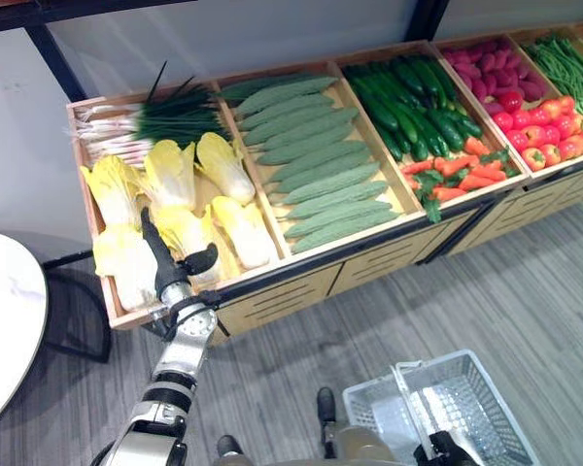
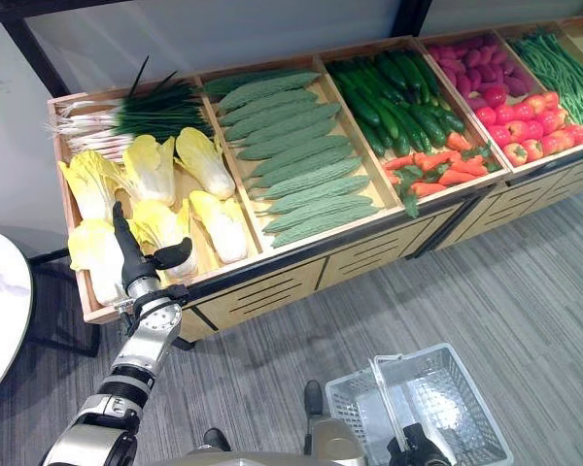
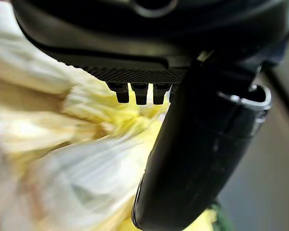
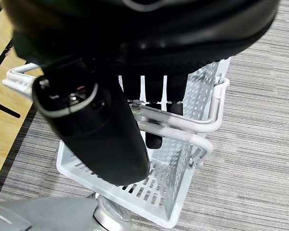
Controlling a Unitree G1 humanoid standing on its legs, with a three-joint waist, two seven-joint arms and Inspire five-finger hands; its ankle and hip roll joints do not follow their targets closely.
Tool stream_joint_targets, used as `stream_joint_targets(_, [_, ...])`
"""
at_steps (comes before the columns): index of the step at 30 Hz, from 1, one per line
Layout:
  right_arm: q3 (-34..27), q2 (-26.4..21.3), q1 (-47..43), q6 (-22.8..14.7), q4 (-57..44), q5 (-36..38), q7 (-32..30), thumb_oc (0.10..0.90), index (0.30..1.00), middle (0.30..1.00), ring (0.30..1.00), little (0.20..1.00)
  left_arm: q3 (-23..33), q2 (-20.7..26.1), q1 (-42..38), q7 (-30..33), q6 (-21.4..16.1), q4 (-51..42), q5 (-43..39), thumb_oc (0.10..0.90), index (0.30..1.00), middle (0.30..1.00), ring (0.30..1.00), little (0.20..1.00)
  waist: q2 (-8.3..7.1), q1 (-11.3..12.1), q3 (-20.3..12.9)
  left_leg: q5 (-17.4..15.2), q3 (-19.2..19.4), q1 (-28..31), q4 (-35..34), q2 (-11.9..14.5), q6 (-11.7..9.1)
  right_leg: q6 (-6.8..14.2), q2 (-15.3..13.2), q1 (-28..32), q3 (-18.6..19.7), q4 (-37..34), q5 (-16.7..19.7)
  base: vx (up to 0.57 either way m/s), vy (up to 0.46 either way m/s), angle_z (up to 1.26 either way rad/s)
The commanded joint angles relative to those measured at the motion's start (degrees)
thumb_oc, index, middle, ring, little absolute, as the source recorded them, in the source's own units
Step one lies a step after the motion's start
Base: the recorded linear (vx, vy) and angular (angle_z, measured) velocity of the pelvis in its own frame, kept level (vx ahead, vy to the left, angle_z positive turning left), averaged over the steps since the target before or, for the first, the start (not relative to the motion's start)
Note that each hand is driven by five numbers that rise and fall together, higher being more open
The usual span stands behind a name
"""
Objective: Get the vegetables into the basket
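The left hand (image 1: 168,260) is reaching into the nearest crate with its fingers (image 1: 154,236) straight and wide, thumb standing out to the side, holding nothing; the left wrist view is showing pale yellow cabbage (image 3: 77,159) leaves right past the fingertips, though whether they are touching is hard to tell. The cabbages (image 1: 241,231) are lying loose and close together in that crate (image 1: 119,317), with spring onions (image 1: 146,126) behind them, so the task's things are all on the stand and none is in the basket (image 1: 471,388). The right hand (image 4: 149,103) is hanging low with its fingers curled round the basket's wire handles (image 4: 183,126), carrying it above the grey floor (image 1: 466,301). From here the main risk is a poor grip: a cabbage is broad, leafy and soft, so fingers closing on the outer leaves alone could be tearing them or letting the head slide out on the lift. Closing between two heads could be dragging a neighbour over the crate's front rim. The basket is well apart from the crate and off to the right side, so the carry across is long, and a loosely held head could be dropping on the floor. The basket could also be swinging on its handles and tipping as weight lands.
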Motion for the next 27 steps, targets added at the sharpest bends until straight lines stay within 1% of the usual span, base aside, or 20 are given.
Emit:
stream_joint_targets(1, [3.2,0.0,-1.6,-1.2,0.1,0.0,-1.9,0.400,0.300,0.300,0.300,0.300,-2.6,1.8,-9.8,3.4,-2.9,4.4,-0.1,0.900,1.000,1.000,1.000,1.000,-1.37,-0.3,-0.5,1.5,-3.6,0.8,0.0,3.0,-3.9,4.2,-2.4,0.1,-1.0,3.5,-3.3,0.03,-0.046,-0.13])
stream_joint_targets(4, [3.2,0.0,-1.6,-1.2,0.5,0.0,-2.2,0.400,0.300,0.300,0.300,0.300,-3.4,1.5,-9.8,3.2,-1.7,8.1,0.0,0.900,1.000,1.000,1.000,1.000,-1.32,-0.3,-0.4,1.6,-3.4,0.7,0.0,3.2,-3.9,4.2,-2.2,-0.2,-0.7,3.6,-3.3,0.02,-0.022,-0.13])
stream_joint_targets(7, [3.4,0.0,-1.8,-1.3,0.4,0.4,-2.3,0.400,0.300,0.300,0.300,0.300,-4.8,1.6,-9.8,2.0,-0.3,14.4,0.3,0.900,1.000,1.000,1.000,1.000,-1.33,-0.5,-0.3,1.7,-3.1,0.7,0.0,3.3,-4.0,4.1,-2.0,-0.5,-0.5,3.7,-3.3,0.00,-0.006,-0.05])
stream_joint_targets(8, [3.4,0.0,-1.9,-1.3,0.4,0.4,-2.3,0.400,0.300,0.300,0.300,0.300,-4.8,1.6,-9.9,2.0,-0.3,14.5,0.3,0.900,1.000,1.000,1.000,1.000,-1.33,-0.5,-0.3,1.7,-3.1,0.7,0.0,3.3,-4.0,4.1,-2.0,-0.5,-0.5,3.8,-3.3,0.00,-0.012,-0.03])
stream_joint_targets(9, [3.6,0.0,-2.0,-1.3,0.4,0.5,-2.4,0.400,0.300,0.300,0.300,0.300,-5.5,1.7,-10.0,1.2,0.9,18.0,0.6,0.900,1.000,1.000,1.000,1.000,-1.28,-0.6,-0.4,1.7,-2.8,0.7,0.0,3.3,-4.0,4.1,-1.9,-0.7,-0.4,3.8,-3.2,0.00,-0.006,-0.04])
stream_joint_targets(10, [3.7,-0.2,-2.2,-1.3,0.4,0.6,-2.4,0.400,0.300,0.300,0.300,0.300,-5.7,1.7,-10.4,0.8,1.2,20.2,0.1,0.900,1.000,1.000,1.000,1.000,-1.29,-0.6,-0.4,1.7,-2.7,0.7,0.0,3.3,-4.1,4.1,-1.8,-0.8,-0.3,3.7,-3.2,0.00,0.000,0.00])
stream_joint_targets(11, [3.7,-0.2,-2.2,-1.3,0.4,0.6,-2.4,0.400,0.300,0.300,0.300,0.300,-5.7,1.7,-10.5,0.8,1.2,20.2,0.1,0.900,1.000,1.000,1.000,1.000,-1.29,-0.6,-0.4,1.7,-2.7,0.7,0.0,3.3,-4.1,4.1,-1.8,-0.8,-0.3,3.7,-3.2,0.00,0.000,0.00])
stream_joint_targets(12, [4.1,-0.2,-2.8,-1.4,0.5,0.7,-2.3,0.400,0.300,0.300,0.300,0.300,-6.4,1.2,-11.5,-0.5,2.6,26.2,-0.1,0.900,1.000,1.000,1.000,1.000,-1.15,-0.7,-0.4,1.8,-2.5,0.8,0.0,3.4,-4.1,4.1,-1.7,-1.0,-0.3,3.9,-3.2,0.00,0.000,0.00])
stream_joint_targets(13, [4.3,-0.2,-3.1,-1.3,0.9,0.6,-2.2,0.400,0.300,0.300,0.300,0.300,-6.4,0.8,-12.0,-1.1,3.2,29.5,-0.8,0.900,1.000,1.000,1.000,1.000,-1.08,-0.8,-0.5,1.8,-2.3,0.9,0.0,3.4,-4.1,4.1,-1.7,-1.0,-0.2,3.9,-3.2,0.00,0.000,0.00])
stream_joint_targets(14, [4.8,-0.2,-3.5,-1.2,1.2,0.5,-2.2,0.400,0.300,0.300,0.300,0.300,-6.5,0.7,-13.0,-1.3,3.4,33.5,-1.5,0.604,0.585,0.585,0.585,0.585,-0.88,-0.9,-0.8,1.7,-2.1,1.1,0.0,3.4,-4.1,4.1,-1.6,-0.9,-0.1,4.0,-3.2,0.00,0.000,0.00])
stream_joint_targets(15, [4.8,-0.2,-3.6,-1.2,1.2,0.5,-2.2,0.400,0.300,0.300,0.300,0.300,-6.5,0.7,-13.2,-1.3,3.4,33.6,-1.5,0.400,0.300,0.300,0.300,0.300,-0.87,-0.9,-0.7,1.7,-2.1,1.1,0.0,3.4,-4.1,4.1,-1.6,-0.9,-0.1,4.0,-3.2,0.00,0.000,0.00])
stream_joint_targets(16, [5.4,-0.3,-4.0,-1.4,1.1,0.4,-2.0,0.400,0.300,0.300,0.300,0.300,-7.0,0.7,-13.9,-2.0,3.8,36.7,-2.0,0.400,0.300,0.300,0.300,0.300,-0.74,-1.1,-0.8,1.6,-1.9,1.4,0.0,3.4,-4.2,4.1,-1.6,-0.8,-0.1,4.0,-3.3,0.00,0.000,0.00])
stream_joint_targets(18, [5.9,-0.4,-4.2,-1.5,1.1,0.4,-1.9,0.400,0.300,0.300,0.300,0.300,-6.6,0.7,-14.1,-2.5,3.8,38.5,-3.3,0.400,0.300,0.300,0.300,0.300,-0.63,-1.2,-0.9,1.5,-1.8,1.6,0.0,3.4,-4.2,4.1,-1.5,-0.7,0.0,4.1,-3.3,0.01,0.010,-0.02])
stream_joint_targets(22, [6.0,-0.7,-4.6,-1.3,1.2,0.2,-1.7,0.400,0.300,0.300,0.300,0.300,-6.4,1.2,-15.0,-2.6,3.0,37.6,-4.4,0.400,0.300,0.300,0.300,0.300,-0.36,-1.0,-1.0,1.2,-1.9,2.1,0.0,3.1,-4.1,4.1,-1.6,-0.1,-0.1,4.1,-3.3,0.00,0.026,-0.07])
stream_joint_targets(24, [5.6,-0.7,-4.3,-1.1,1.5,0.2,-1.9,0.400,0.300,0.300,0.300,0.300,-5.8,1.4,-15.5,-1.5,1.8,34.2,-5.4,0.400,0.300,0.300,0.300,0.300,-0.26,-0.6,-1.0,1.1,-2.4,2.1,0.0,2.8,-4.0,4.3,-1.9,0.3,-0.5,4.0,-3.4,0.00,0.035,-0.03])
stream_joint_targets(25, [5.3,-0.8,-4.1,-1.0,1.7,0.3,-1.7,0.400,0.300,0.300,0.300,0.300,-6.4,1.7,-15.4,-1.2,1.8,31.2,-4.5,0.400,0.300,0.300,0.300,0.300,-0.19,-0.4,-0.9,0.9,-2.8,2.1,0.0,2.6,-3.8,4.3,-2.2,0.7,-0.8,4.0,-3.4,-0.02,0.048,0.02])
stream_joint_targets(26, [4.5,-0.3,-3.9,-0.6,2.2,0.6,-1.6,0.400,0.300,0.300,0.300,0.300,-5.9,3.0,-15.0,0.7,0.7,20.0,-3.0,0.400,0.300,0.300,0.300,0.300,-0.13,0.3,-0.7,0.7,-3.5,1.9,0.0,2.2,-3.6,4.4,-2.7,1.2,-1.5,3.9,-3.5,-0.01,0.036,0.06])
stream_joint_targets(27, [4.5,-0.3,-3.9,-0.6,2.2,0.6,-1.6,0.400,0.300,0.300,0.300,0.300,-5.9,3.0,-14.9,0.7,0.8,19.9,-2.9,0.400,0.300,0.300,0.300,0.300,-0.14,0.3,-0.8,0.7,-3.6,1.9,0.0,2.2,-3.6,4.4,-2.8,1.3,-1.5,3.9,-3.5,-0.03,0.030,0.19])
